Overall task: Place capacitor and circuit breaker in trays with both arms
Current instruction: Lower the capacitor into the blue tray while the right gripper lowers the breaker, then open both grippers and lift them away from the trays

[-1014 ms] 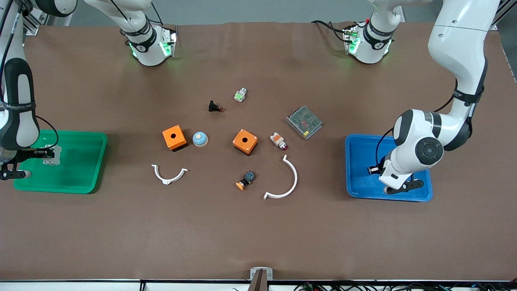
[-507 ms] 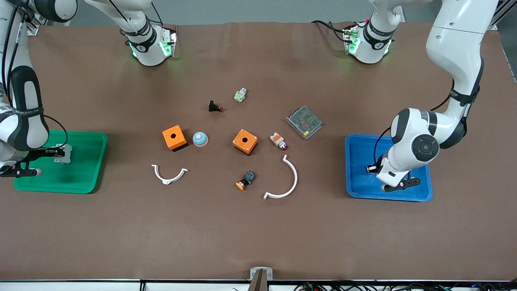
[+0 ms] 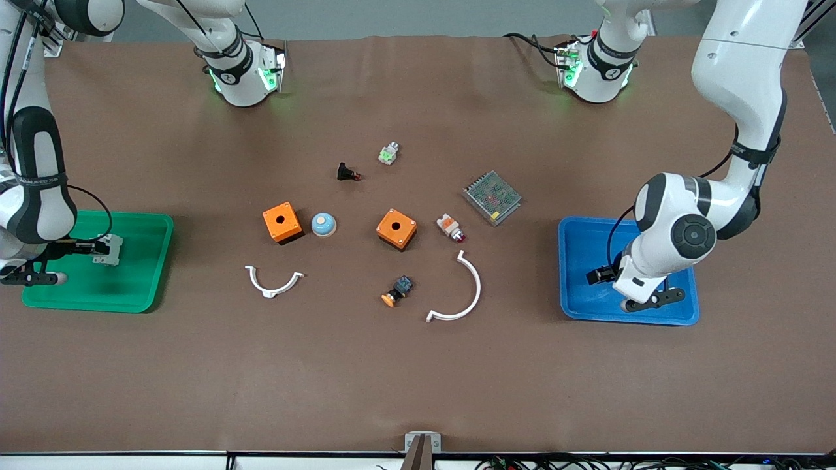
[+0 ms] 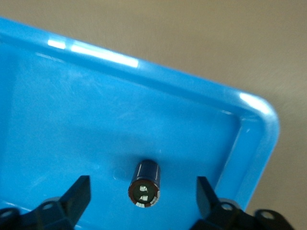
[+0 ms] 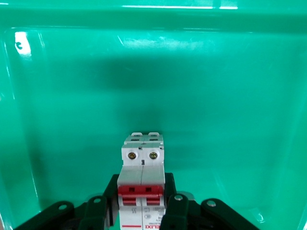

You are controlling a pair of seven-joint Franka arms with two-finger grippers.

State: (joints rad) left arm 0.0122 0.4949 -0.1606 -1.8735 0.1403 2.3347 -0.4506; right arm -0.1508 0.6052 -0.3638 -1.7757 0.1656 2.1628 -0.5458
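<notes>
The capacitor (image 4: 145, 184), a tiny black cylinder with a silvery end, lies on the floor of the blue tray (image 4: 72, 96) near a corner. My left gripper (image 4: 142, 187) is open just above it, one finger on each side, not touching it. In the front view the left gripper (image 3: 595, 277) is low over the blue tray (image 3: 578, 248) and hides the capacitor. My right gripper (image 5: 142, 203) is shut on the white-grey circuit breaker (image 5: 142, 177) with red levers and holds it above the green tray (image 5: 72, 72). In the front view the breaker (image 3: 110, 249) is over the green tray (image 3: 140, 287).
Mid-table lie two orange boxes (image 3: 281, 222) (image 3: 396, 228), a blue dome button (image 3: 323, 224), two white curved pieces (image 3: 273, 282) (image 3: 460, 294), a metal mesh unit (image 3: 492, 197), a white-orange part (image 3: 450, 228), a black-blue switch (image 3: 398, 290) and a black button (image 3: 347, 172).
My right gripper has carried the circuit breaker a little toward the table's middle over the green tray. My left gripper has shifted slightly over the blue tray.
</notes>
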